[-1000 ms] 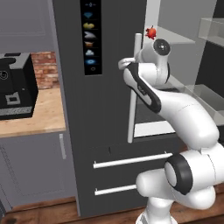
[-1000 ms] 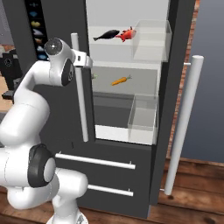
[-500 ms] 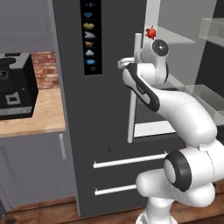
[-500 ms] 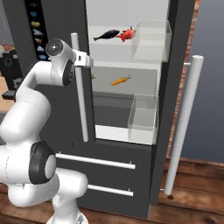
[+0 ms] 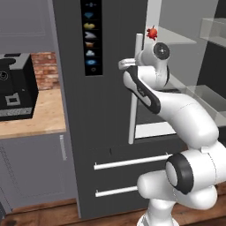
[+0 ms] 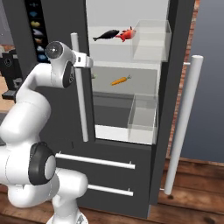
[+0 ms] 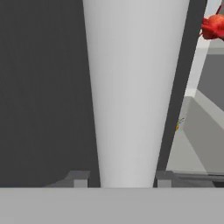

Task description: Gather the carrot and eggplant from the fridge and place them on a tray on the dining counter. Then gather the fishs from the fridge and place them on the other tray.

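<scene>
Straddling the fridge handle (image 7: 131, 87), wide-spread fingers (image 7: 78, 178) sit left of the shelved carrot (image 6: 119, 80).

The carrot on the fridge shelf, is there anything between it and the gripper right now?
Yes. The gripper sits right at the left fridge door's handle, whose bar fills the gap between its fingertips. The carrot lies past that, on the middle shelf of the open side.

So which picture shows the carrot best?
The right base view: the whole carrot lies in plain sight on the fridge's middle shelf. The hand view catches just an orange sliver past the door handle. In the left base view I can't find it.
</scene>
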